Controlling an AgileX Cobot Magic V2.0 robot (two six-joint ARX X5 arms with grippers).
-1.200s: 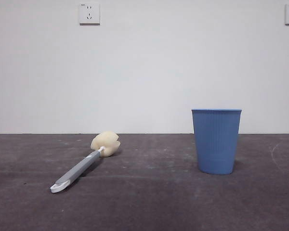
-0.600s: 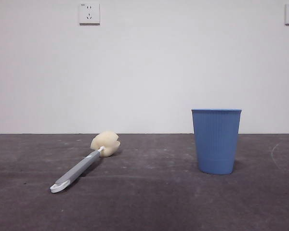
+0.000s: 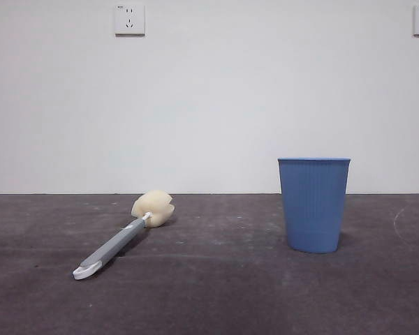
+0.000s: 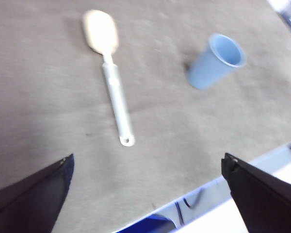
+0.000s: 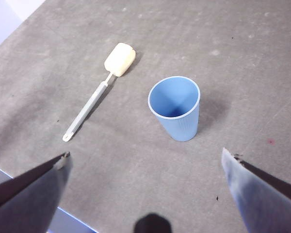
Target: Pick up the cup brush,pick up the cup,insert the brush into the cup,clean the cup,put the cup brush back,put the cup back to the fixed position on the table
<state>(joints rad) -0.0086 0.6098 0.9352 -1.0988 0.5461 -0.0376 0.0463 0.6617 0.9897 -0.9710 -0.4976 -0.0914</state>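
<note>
Table dark grey, scuffed, meeting white wall.

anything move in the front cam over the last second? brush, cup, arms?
No visible change. The cup brush lies flat on the table as before, sponge head toward the wall, and the cup stands upright in the same spot. No arm has entered the front view. Nothing has been gripped: the left gripper and right gripper are open above the table.
</note>
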